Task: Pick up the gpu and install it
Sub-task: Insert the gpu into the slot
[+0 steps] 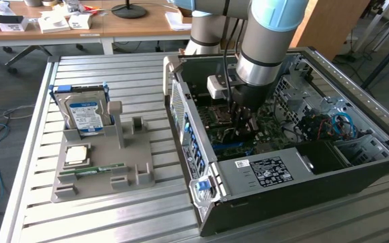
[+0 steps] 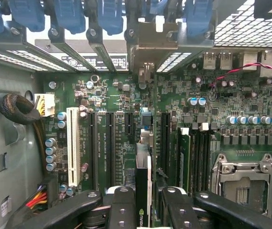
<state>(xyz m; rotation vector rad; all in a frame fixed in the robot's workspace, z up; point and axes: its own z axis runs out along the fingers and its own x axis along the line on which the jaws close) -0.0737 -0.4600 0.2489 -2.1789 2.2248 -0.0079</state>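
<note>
My gripper (image 1: 240,119) reaches down into the open computer case (image 1: 262,172), just above the motherboard (image 1: 275,134). In the wrist view the gripper (image 2: 143,210) is shut on the gpu (image 2: 143,167), a thin dark card seen edge-on between the black fingers (image 2: 121,205). The card runs away from the fingers towards its grey metal end bracket (image 2: 147,45) at the case's rear slot openings. It lies in line with a blue slot (image 2: 145,117) between the black expansion slots (image 2: 111,143). Whether the card's edge sits in the slot I cannot tell.
Outside the case, on the exterior view's left, a grey holder (image 1: 100,162) carries a silver hard drive with a blue label (image 1: 85,114), a processor (image 1: 78,154) and a green memory stick (image 1: 100,168). Cables (image 1: 340,124), capacitors and a processor socket (image 2: 240,183) crowd the board.
</note>
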